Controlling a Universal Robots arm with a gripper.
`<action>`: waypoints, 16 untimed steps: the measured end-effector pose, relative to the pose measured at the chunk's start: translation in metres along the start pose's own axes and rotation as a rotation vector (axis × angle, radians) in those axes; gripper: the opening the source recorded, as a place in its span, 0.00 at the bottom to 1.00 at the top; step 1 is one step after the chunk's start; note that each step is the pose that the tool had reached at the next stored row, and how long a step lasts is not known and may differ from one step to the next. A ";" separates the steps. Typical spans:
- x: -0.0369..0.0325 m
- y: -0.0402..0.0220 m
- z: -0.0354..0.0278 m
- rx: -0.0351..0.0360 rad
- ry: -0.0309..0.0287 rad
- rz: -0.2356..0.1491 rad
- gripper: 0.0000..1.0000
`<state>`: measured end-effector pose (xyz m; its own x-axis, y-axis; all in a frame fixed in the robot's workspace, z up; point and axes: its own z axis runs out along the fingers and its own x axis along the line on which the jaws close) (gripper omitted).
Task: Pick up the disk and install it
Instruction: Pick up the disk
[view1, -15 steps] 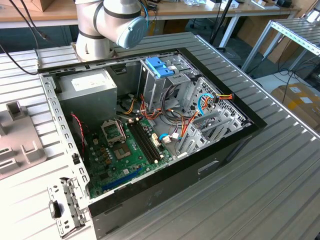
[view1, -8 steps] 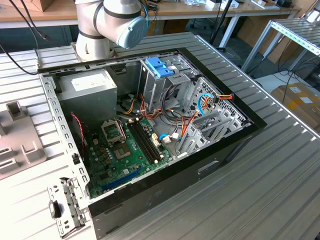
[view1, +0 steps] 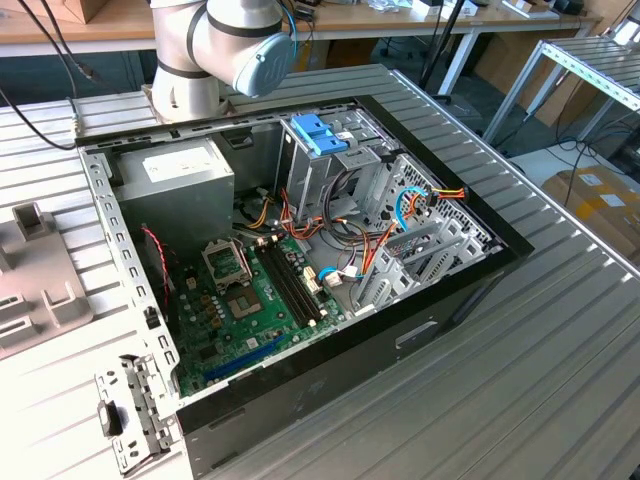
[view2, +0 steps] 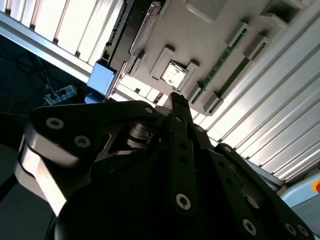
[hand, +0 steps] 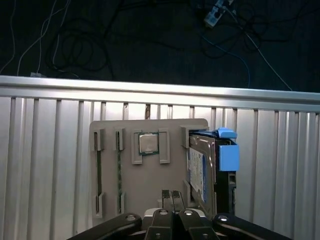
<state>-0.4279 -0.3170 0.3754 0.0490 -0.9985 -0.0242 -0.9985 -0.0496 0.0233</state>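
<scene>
The disk (hand: 200, 170) stands on edge in the tray (hand: 145, 180) beside the chip (hand: 148, 143), long axis parallel to the memory sticks (hand: 98, 172), blue-railed end toward the bench (hand: 50, 165) edge. The hand (hand: 171, 196) hovers nearby, pinched closed, empty.

I see an open PC case (view1: 300, 400) on the ribbed table (view1: 520, 340): motherboard (view1: 250, 300), PSU (view1: 175, 180), blue bracket (view1: 318, 133) atop the drive cage (view1: 300, 175). A grey fixture tray (hand: 150, 185) holds a CPU chip (hand: 148, 143).

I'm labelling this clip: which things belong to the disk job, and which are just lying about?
Job: the disk standing in the grey holder; the gripper; the drive cage in the open computer case.
Lying about: processor chip; memory sticks.
</scene>
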 end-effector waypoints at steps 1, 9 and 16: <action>0.0000 0.0000 0.0000 -0.0001 0.0001 -0.004 0.11; 0.0000 0.0000 0.0002 -0.0011 0.0011 -0.046 0.11; -0.0001 0.0000 0.0004 -0.0017 0.0017 -0.073 0.11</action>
<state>-0.4278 -0.3169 0.3750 0.1217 -0.9923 -0.0242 -0.9922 -0.1222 0.0232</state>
